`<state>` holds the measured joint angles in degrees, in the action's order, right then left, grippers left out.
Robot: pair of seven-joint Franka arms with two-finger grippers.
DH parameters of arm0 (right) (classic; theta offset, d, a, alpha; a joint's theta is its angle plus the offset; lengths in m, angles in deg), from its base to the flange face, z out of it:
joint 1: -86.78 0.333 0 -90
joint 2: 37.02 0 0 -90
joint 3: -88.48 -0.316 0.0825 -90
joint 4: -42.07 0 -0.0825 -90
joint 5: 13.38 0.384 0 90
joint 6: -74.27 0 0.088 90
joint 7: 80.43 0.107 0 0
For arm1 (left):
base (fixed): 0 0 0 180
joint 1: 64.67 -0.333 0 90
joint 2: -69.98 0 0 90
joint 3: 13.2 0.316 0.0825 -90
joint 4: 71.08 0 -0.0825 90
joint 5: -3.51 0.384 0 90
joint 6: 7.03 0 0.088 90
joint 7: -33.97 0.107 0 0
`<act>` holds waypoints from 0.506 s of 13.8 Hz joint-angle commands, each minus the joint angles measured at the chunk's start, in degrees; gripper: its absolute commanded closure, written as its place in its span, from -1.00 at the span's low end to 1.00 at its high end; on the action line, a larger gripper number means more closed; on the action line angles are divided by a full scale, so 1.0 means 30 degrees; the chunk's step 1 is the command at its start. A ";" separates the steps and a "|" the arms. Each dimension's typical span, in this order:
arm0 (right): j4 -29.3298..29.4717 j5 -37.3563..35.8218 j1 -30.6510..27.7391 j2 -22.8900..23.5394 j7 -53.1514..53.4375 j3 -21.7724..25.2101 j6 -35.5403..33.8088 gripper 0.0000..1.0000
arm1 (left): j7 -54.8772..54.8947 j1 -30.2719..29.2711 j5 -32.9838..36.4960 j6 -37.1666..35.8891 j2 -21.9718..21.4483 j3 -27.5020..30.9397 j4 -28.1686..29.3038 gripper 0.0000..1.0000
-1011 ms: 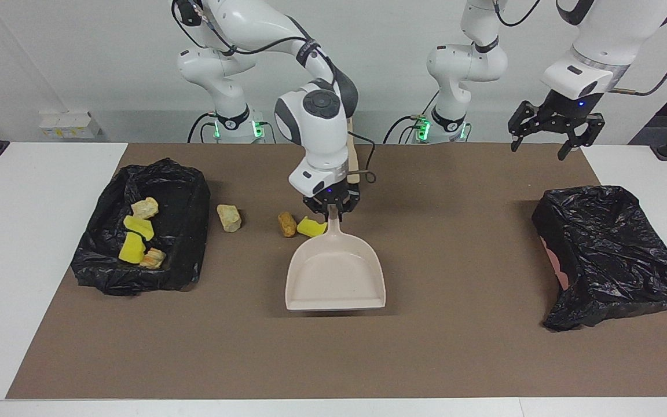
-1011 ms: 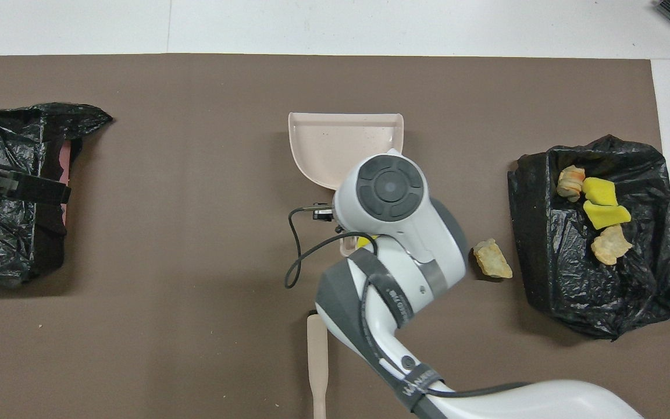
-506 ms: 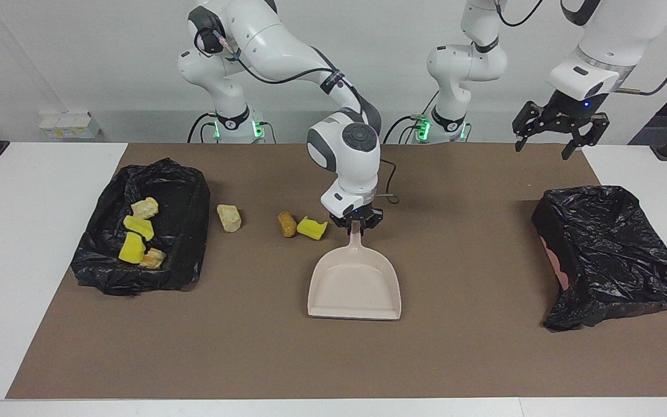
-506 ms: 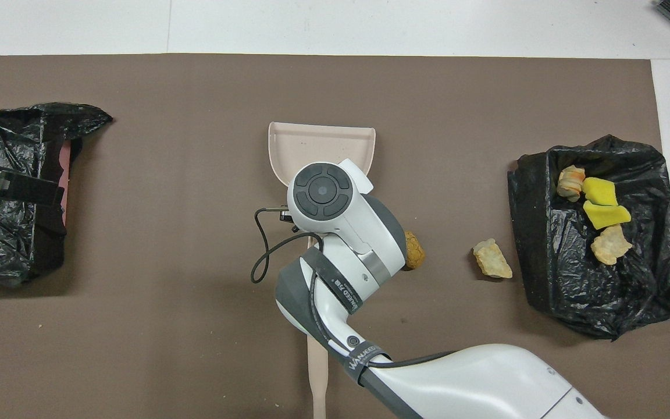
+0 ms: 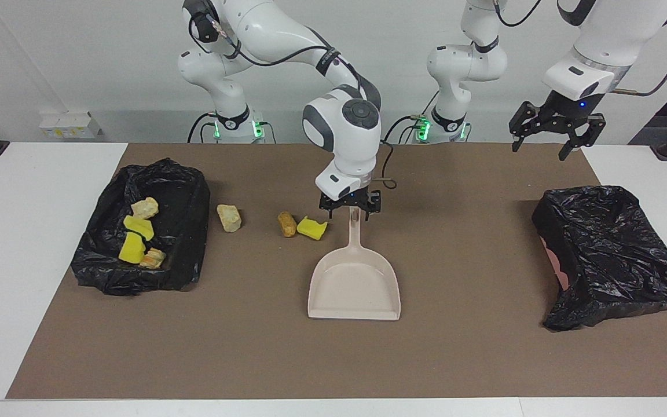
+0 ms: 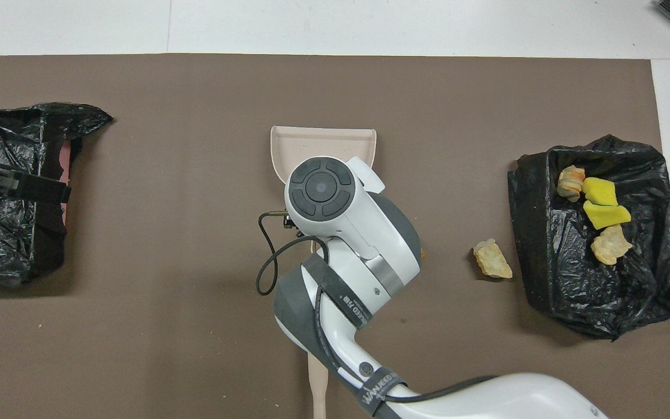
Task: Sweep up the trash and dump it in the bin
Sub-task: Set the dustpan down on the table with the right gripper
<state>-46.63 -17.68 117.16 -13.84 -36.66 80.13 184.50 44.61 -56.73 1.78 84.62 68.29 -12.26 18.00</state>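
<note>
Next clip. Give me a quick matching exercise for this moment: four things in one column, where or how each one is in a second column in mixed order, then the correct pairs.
Things
1. dustpan
2. orange-brown lump
3. right gripper
4. left gripper

Places or states
A. open, over the dustpan's handle
B. open, raised near the bin at the left arm's end
C. flat on the mat, empty
D. on the mat beside a yellow sponge piece

Pairs: 1-C, 2-D, 3-A, 4-B
</note>
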 commanded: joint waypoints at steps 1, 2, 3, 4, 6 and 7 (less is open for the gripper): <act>-0.1597 0.1077 0.0010 -0.1624 0.0382 -0.0729 -0.0619 -1.00 | -0.0003 0.0020 0.0284 0.1669 0.0417 -0.0750 0.0859 -1.00; -0.2504 0.1255 0.0156 -0.2240 0.0587 -0.1225 -0.0590 -1.00 | -0.0003 0.0020 0.0255 0.2256 0.0477 -0.0958 0.1241 -1.00; -0.3499 0.1286 0.0389 -0.2884 0.0995 -0.1404 -0.0590 -1.00 | -0.0003 0.0020 0.0255 0.2900 0.0739 -0.1192 0.1592 -1.00; -0.4495 0.1315 0.0797 -0.3499 0.1550 -0.1406 -0.0358 -1.00 | -0.0061 -0.0009 0.0255 0.3545 0.0916 -0.1658 0.1857 -1.00; -0.5993 0.1868 0.1531 -0.4497 0.2052 -0.1406 -0.0180 -1.00 | -0.0614 0.0020 0.0255 0.4630 0.1355 -0.2100 0.2181 -1.00; -0.6725 0.2075 0.1911 -0.5024 0.2489 -0.1406 -0.0093 -1.00 | -0.1227 -0.0009 0.0284 0.5041 0.1792 -0.2653 0.2182 -1.00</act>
<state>-59.75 -13.56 121.88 -23.61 -31.16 75.83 182.18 43.42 -56.68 1.78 96.81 72.84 -18.33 23.42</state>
